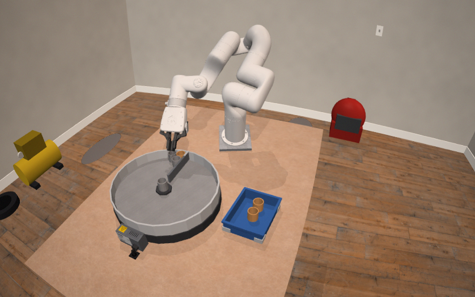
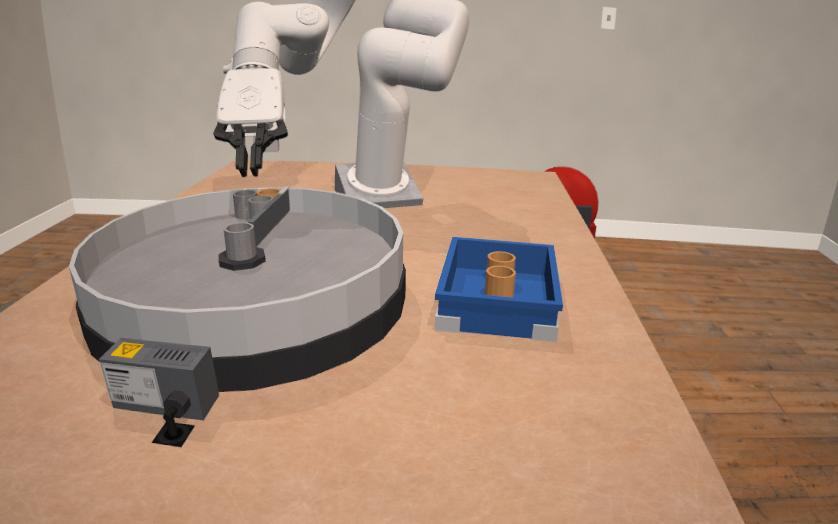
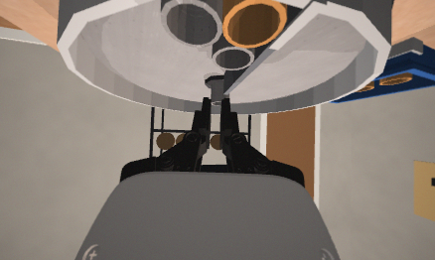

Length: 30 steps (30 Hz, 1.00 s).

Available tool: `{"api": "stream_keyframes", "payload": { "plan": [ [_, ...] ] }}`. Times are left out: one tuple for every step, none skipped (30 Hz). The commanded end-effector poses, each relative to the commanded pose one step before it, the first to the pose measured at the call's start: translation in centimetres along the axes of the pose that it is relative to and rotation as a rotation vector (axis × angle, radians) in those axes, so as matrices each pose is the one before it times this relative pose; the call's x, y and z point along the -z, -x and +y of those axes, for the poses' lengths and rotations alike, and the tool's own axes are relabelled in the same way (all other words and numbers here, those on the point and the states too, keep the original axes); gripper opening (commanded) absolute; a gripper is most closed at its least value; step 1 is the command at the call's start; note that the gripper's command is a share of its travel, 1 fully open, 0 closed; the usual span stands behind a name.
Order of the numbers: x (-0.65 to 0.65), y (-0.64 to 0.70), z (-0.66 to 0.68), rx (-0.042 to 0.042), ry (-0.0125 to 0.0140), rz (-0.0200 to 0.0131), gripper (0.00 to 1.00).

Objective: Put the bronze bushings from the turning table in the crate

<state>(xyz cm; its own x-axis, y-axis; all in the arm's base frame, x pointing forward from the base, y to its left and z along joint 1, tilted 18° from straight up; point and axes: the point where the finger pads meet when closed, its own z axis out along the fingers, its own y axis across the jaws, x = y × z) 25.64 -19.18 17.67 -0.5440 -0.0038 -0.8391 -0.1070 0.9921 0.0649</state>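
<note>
My gripper (image 1: 171, 148) (image 2: 247, 172) (image 3: 216, 109) is shut to a narrow gap, empty, above the back of the turning table (image 1: 139, 206) (image 2: 168, 286) (image 3: 126, 60). A bronze bushing (image 1: 181, 153) (image 2: 268, 192) (image 3: 254, 24) stands at the table's back, close to two steel bushings, one steel bushing (image 1: 172, 155) (image 2: 244, 205) (image 3: 192, 24) and another steel bushing (image 1: 175, 160) (image 2: 259, 201) (image 3: 232, 59). A third steel bushing (image 1: 162, 183) (image 2: 239, 243) stands at the centre hub. Two bronze bushings stand in the blue crate (image 1: 239, 229) (image 2: 500, 318), a rear one (image 1: 258, 204) (image 2: 501, 259) and a front one (image 1: 253, 214) (image 2: 500, 282).
A grey divider (image 1: 178, 168) (image 2: 271, 218) runs from the hub toward the back rim, close beside the bronze bushing. A raised wall rings the turning table. A grey motor box (image 1: 131, 237) (image 2: 159, 377) sits at its front left. The crate stands to its right.
</note>
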Motion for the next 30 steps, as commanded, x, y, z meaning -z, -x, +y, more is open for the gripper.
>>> {"api": "stream_keyframes", "payload": {
  "plan": [
    [0.123, 0.015, -0.086, 0.0016, -0.00135, -0.00241, 0.1],
    [0.0, 0.0, 0.0, 0.0, 0.0, 0.0, 0.1],
    [0.0, 0.0, 0.0, 0.0, 0.0, 0.0, 0.1],
    [0.0, 0.0, 0.0, 0.0, 0.0, 0.0, 0.1],
    [0.0, 0.0, 0.0, 0.0, 0.0, 0.0, 0.1],
    [0.0, 0.0, 0.0, 0.0, 0.0, 0.0, 0.1],
    [0.0, -0.001, -0.003, 0.0, 0.0, 0.00001, 0.1],
    [0.0, 0.0, 0.0, 0.0, 0.0, 0.0, 0.1],
    [0.0, 0.0, 0.0, 0.0, 0.0, 0.0, 0.1],
    [0.002, -0.003, -0.016, 0.00001, 0.0, 0.00004, 0.1],
    [0.005, -0.006, -0.033, 0.00002, 0.0, 0.00009, 0.1],
    [0.007, -0.009, -0.046, 0.00002, 0.0, 0.00013, 0.1],
    [0.008, -0.01, -0.051, 0.00003, 0.0, 0.00014, 0.1],
    [0.007, -0.009, -0.046, 0.00002, 0.0, 0.00013, 0.1],
    [0.005, -0.006, -0.033, 0.00002, 0.0, 0.0001, 0.1],
    [0.002, -0.003, -0.016, 0.00001, 0.0, 0.00005, 0.1],
    [0.0, -0.001, -0.003, 0.0, 0.0, 0.00001, 0.1],
    [0.0, 0.0, 0.0, 0.0, 0.0, 0.0, 0.1],
    [0.0, 0.0, 0.0, 0.0, 0.0, 0.0, 0.1],
    [0.0, 0.0, 0.0, 0.0, 0.0, 0.0, 0.1],
    [0.0, 0.0, 0.0, 0.0, 0.0, 0.0, 0.1],
    [0.0, 0.0, 0.0, 0.0, 0.0, 0.0, 0.1],
    [0.0, 0.0, 0.0, 0.0, 0.0, 0.0, 0.1],
    [0.0, 0.0, 0.0, 0.0, 0.0, 0.0, 0.1],
    [0.0, 0.0, 0.0, 0.0, 0.0, 0.0, 0.1],
    [0.0, 0.0, 0.0, 0.0, 0.0, 0.0, 0.1],
    [0.0, 0.0, 0.0, 0.0, 0.0, 0.0, 0.1],
    [0.0, 0.0, 0.0, 0.0, 0.0, 0.0, 0.1],
    [-0.022, -0.018, 0.0, 0.0, 0.00001, -0.00002, 0.1],
    [-0.122, -0.1, 0.0, 0.0, 0.00004, -0.00007, 0.1]
  ]
}}
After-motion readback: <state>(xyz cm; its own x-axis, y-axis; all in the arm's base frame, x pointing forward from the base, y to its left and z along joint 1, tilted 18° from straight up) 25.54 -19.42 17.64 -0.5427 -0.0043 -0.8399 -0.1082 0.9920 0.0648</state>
